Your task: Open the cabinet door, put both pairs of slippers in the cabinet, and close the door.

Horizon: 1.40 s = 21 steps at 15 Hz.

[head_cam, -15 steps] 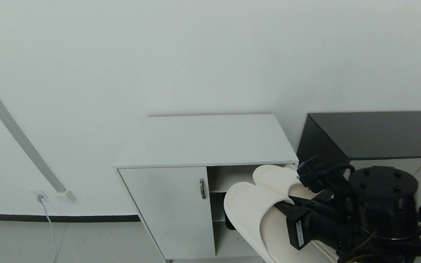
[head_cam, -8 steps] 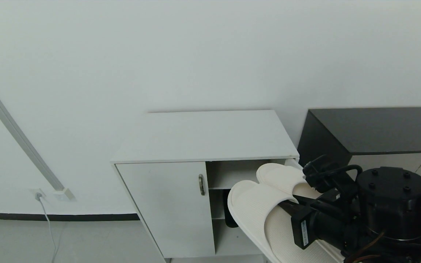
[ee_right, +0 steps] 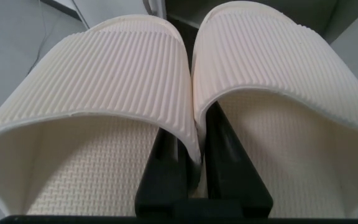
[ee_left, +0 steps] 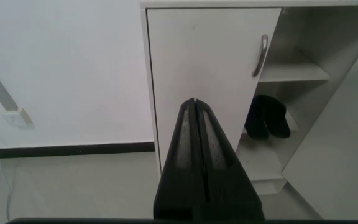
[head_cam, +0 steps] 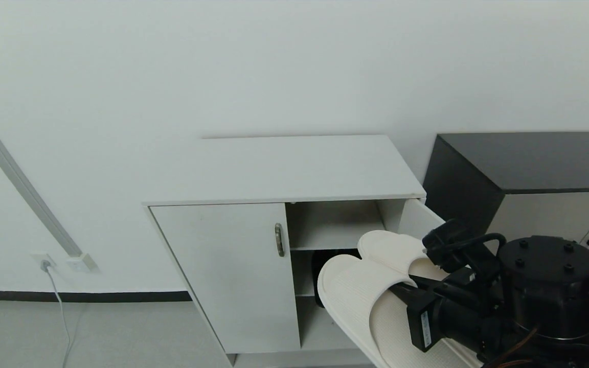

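Right claw (head_cam: 408,287): clamped on inner walls of white slippers (head_cam: 356,286), pair side by side.
Slipper axis: toes point far-left, at the cabinet (head_cam: 299,168) opening.
Opening vs claw: just past toes; right arm nearer.
Black slippers (ee_left: 267,117): on mid shelf.
Left claw (ee_left: 195,111): closed, empty.

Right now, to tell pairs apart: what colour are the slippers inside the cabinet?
Black slippers; best in the left wrist view.

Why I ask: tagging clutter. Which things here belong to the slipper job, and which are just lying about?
Job: white slippers in the right gripper; dark pair inside the white cabinet; its open door.
Lying about: black cabinet; wall socket; cable.
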{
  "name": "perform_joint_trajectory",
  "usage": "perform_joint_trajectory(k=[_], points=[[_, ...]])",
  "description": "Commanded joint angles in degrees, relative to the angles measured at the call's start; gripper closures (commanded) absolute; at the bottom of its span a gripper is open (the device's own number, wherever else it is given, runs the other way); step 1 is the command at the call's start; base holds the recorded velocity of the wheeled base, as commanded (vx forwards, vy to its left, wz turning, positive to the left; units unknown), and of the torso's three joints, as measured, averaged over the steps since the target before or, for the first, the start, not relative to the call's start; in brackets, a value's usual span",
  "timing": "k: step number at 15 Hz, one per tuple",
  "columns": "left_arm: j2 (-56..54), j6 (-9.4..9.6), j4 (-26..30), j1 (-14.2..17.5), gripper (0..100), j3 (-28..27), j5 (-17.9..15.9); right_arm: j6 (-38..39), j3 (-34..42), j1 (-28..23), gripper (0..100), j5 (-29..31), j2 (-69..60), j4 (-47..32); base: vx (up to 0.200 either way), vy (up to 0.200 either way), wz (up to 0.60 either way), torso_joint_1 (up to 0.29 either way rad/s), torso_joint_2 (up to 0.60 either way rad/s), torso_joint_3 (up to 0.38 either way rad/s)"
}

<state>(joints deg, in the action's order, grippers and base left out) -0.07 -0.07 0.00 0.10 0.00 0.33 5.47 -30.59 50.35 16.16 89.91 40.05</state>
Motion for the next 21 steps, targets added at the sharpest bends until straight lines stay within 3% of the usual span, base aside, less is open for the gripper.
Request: perform_joint_trajectory(k=[1,13,21], points=[[0.07,-0.01,0.0,-0.01,100,0.0,0.02,-0.02,0.09,0.1,100,0.01,0.18,0.03,0.0,0.0,0.0,-0.212,0.54,0.325],[0.07,-0.01,0.0,-0.01,100,0.0,0.11,-0.73,0.53,0.1,100,0.01,0.62,0.03,0.0,0.0,0.0,-0.186,0.51,0.323],[0.07,-0.01,0.0,-0.01,100,0.0,0.02,-0.73,0.79,0.1,100,-0.08,0.71,0.03,0.0,0.0,0.0,-0.102,0.46,0.352]])
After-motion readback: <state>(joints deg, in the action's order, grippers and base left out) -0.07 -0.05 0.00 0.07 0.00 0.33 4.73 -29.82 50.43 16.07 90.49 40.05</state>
